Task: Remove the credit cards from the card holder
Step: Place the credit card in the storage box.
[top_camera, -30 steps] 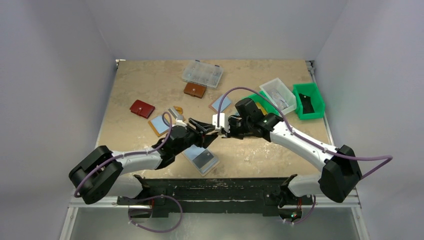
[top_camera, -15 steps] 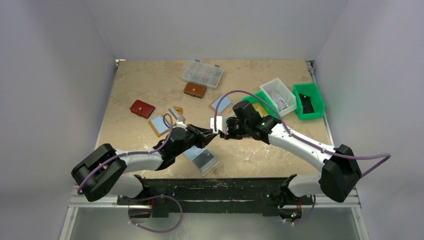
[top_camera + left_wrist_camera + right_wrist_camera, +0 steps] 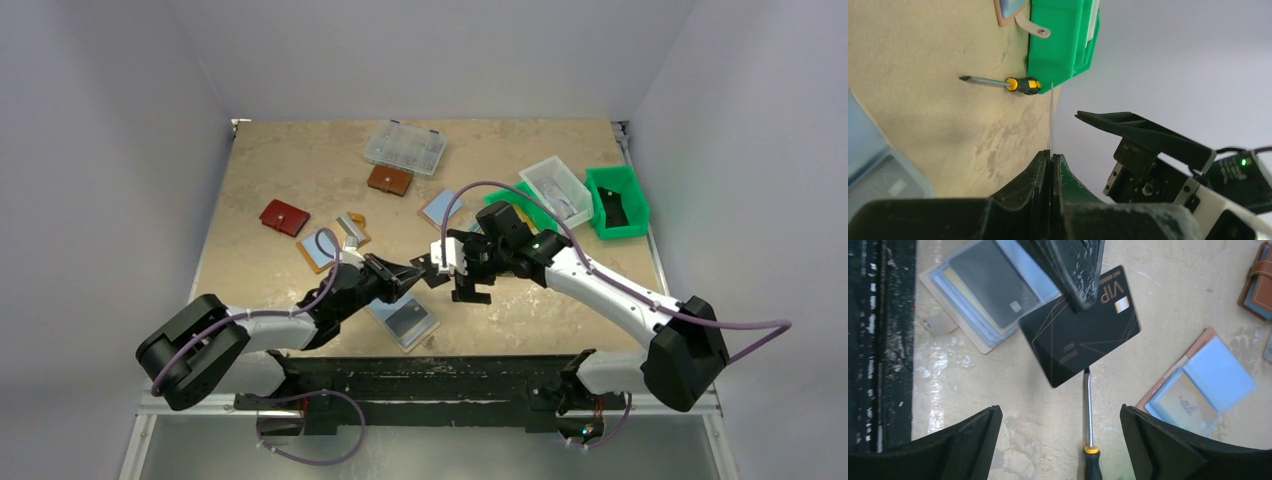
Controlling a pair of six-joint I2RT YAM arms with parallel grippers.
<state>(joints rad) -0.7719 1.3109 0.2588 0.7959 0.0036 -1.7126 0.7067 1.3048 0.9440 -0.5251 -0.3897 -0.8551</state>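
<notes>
The card holder [image 3: 404,322] lies open on the tabletop [image 3: 300,170] near the front edge, a grey card [image 3: 990,280] showing in its sleeve. Just above it, the left end effector [image 3: 422,272] is clamped on the black VIP card [image 3: 1080,347], holding it clear of the tabletop, probably to set it aside. The right end effector [image 3: 460,280] gapes wide alongside, gripping nothing.

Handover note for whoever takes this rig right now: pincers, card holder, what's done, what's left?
Left pincer: shut on the black VIP card, held off the table.
Right pincer: open, empty, facing it.
Card holder: lying open near the table's front edge; a grey card and a yellowish card show in its sleeves.
Done: black card out.
Left: set it down, pull the others.
</notes>
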